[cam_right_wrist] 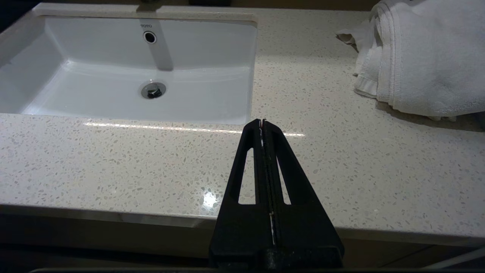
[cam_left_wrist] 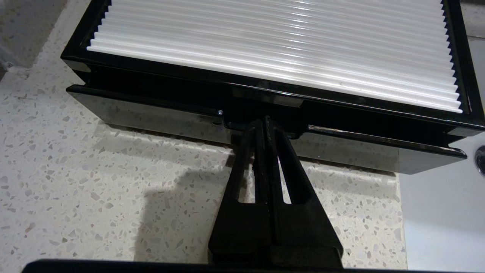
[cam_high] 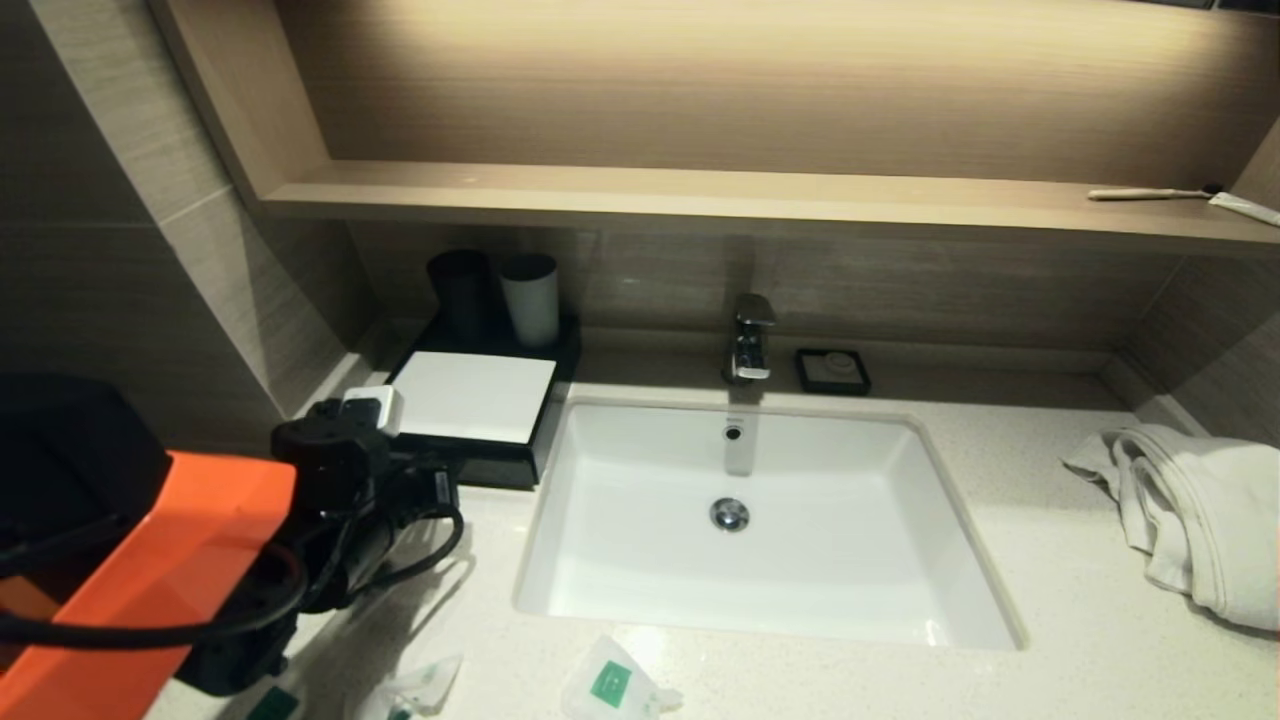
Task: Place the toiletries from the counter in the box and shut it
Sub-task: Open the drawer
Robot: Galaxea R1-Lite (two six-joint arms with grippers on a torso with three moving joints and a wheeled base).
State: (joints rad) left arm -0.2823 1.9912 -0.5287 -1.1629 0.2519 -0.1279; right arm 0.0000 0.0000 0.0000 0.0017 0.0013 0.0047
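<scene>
The black box (cam_high: 497, 466) with a white ribbed top (cam_left_wrist: 273, 45) stands on the counter left of the sink. Its lower front panel (cam_left_wrist: 151, 117) sits slightly forward of the frame above it. My left gripper (cam_left_wrist: 265, 122) is shut, its tips at the notch in the middle of that panel. Clear toiletry packets lie at the counter's near edge: one with a green label (cam_high: 612, 688), another (cam_high: 415, 690) and a dark green bit (cam_high: 270, 705) by my left arm. My right gripper (cam_right_wrist: 262, 122) is shut and empty, above the counter's front edge right of the sink.
The white sink (cam_high: 640, 600) with its tap (cam_high: 750, 340) fills the middle. Two cups (cam_high: 530, 297) stand on the back part of the box's top. A black soap dish (cam_high: 832, 371) sits by the tap. A white towel (cam_high: 1195, 515) lies at the right. A toothbrush (cam_high: 1150, 194) is on the shelf.
</scene>
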